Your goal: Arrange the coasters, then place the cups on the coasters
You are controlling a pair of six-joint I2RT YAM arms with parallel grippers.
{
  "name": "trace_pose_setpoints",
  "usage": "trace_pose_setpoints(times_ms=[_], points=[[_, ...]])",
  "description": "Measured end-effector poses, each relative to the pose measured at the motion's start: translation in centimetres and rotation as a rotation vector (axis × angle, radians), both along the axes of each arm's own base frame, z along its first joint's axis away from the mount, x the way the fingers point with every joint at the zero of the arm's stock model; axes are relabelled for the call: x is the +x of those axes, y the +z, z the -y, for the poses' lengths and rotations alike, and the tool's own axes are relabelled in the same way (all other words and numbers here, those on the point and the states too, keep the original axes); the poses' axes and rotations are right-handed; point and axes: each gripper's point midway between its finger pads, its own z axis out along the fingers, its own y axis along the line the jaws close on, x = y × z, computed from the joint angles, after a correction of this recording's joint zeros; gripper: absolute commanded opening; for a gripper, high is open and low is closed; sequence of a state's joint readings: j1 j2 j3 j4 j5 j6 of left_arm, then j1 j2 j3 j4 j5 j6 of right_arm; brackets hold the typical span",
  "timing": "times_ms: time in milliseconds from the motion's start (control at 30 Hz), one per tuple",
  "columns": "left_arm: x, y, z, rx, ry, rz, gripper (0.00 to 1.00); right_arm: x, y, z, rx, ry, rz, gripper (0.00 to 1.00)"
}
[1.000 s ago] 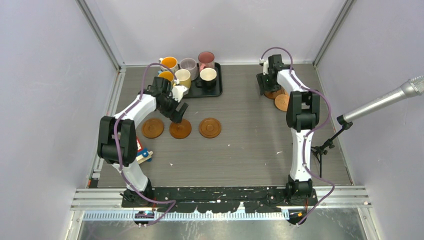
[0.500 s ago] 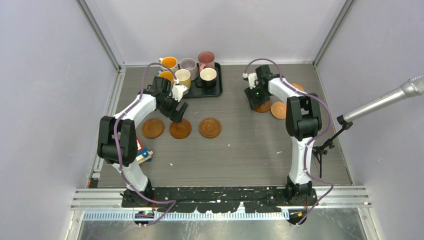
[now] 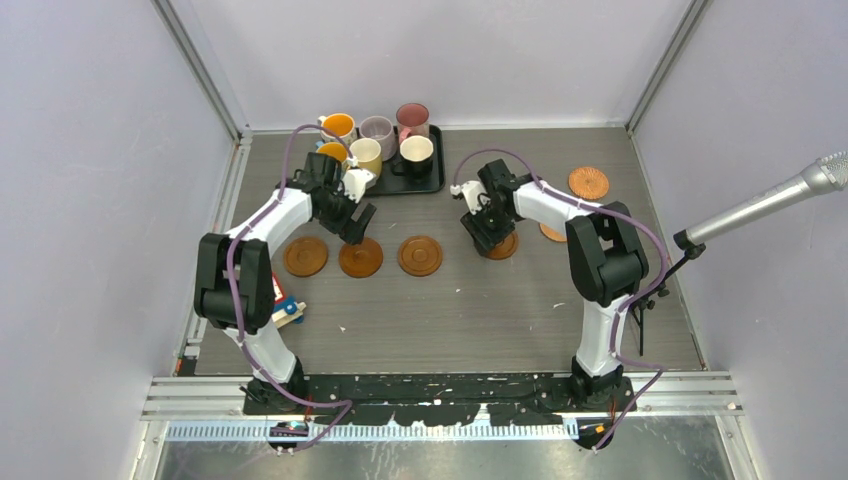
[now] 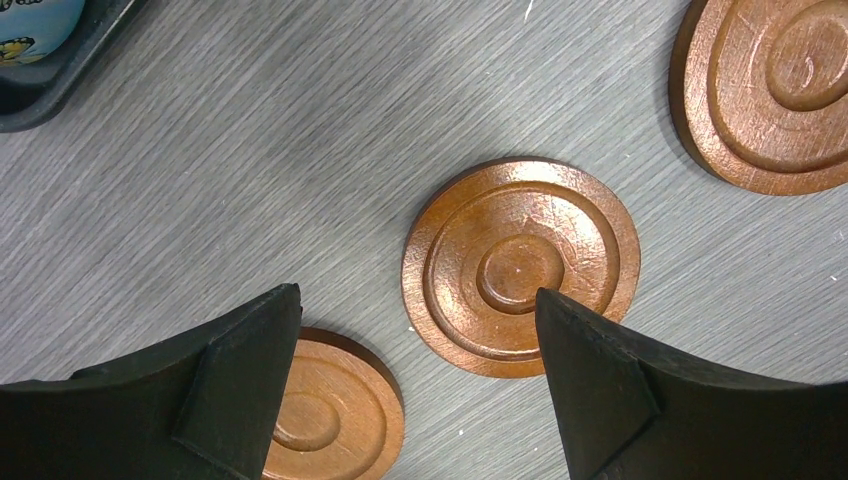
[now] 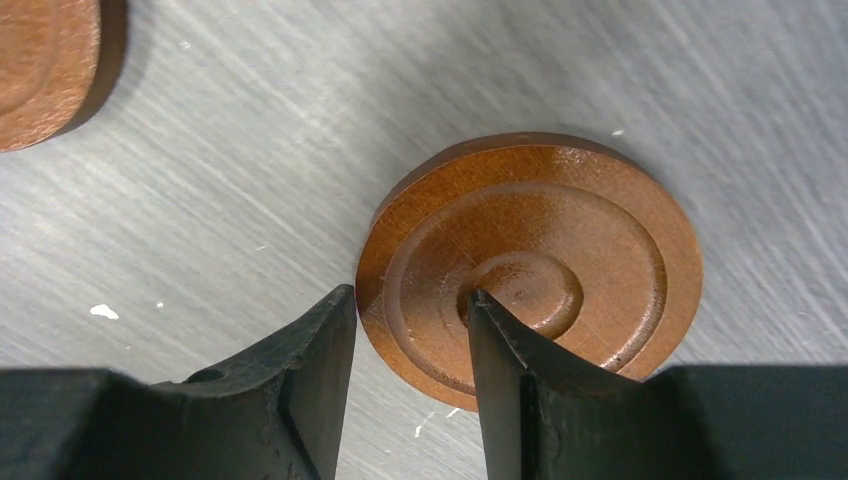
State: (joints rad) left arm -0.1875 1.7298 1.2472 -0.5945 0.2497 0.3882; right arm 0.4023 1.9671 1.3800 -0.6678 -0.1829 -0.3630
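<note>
Right wrist view is showing the right pincer [image 5: 410, 295] partly closed, nipping the near rim of a coaster [image 5: 560, 240] on the desk [image 5: 250, 180]. Arranging is under way. Next, I reckon, it is needing a slide toward the row of coasters [image 3: 420, 256] beneath the wide-open, empty left pincer [image 4: 415, 295].

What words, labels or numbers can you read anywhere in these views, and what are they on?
No text is readable in any view.
The coasters: carved rings only, no lettering.
The blue patterned mug: a printed motif at the frame's corner, no letters.
The small red, white and blue object: too small to read.
</note>
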Motion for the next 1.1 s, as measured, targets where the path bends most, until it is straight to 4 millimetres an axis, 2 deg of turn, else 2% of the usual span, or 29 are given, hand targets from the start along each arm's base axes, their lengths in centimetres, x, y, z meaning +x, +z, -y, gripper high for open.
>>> trace_pose_setpoints(times_ms=[267,533,767,867,1000,1100], points=[[-0.1,0.3,0.0,-0.002,0.000,0.010,0.89,-2.5,0.0,-2.1,0.014,0.051,-0.027,0.49],[-0.1,0.2,-0.1,0.001,0.001,0.010,0.89,-3.9,0.1,-3.4,0.025,0.069,-0.049,0.51],[-0.2,0.1,-0.1,0.003,0.000,0.011,0.89,-4.6,0.2,-4.0,0.038,0.070,-0.069,0.65],[-0.1,0.1,-0.1,0.004,-0.002,0.012,0.90,-5.3,0.4,-4.0,0.042,0.067,-0.098,0.68],[-0.1,0.3,-0.1,0.005,-0.005,0.016,0.90,-6.5,1.5,-3.5,0.049,0.050,-0.149,0.68],[-0.1,0.4,-0.1,0.004,-0.005,0.020,0.90,-5.6,3.2,-3.1,0.079,0.011,-0.139,0.68]])
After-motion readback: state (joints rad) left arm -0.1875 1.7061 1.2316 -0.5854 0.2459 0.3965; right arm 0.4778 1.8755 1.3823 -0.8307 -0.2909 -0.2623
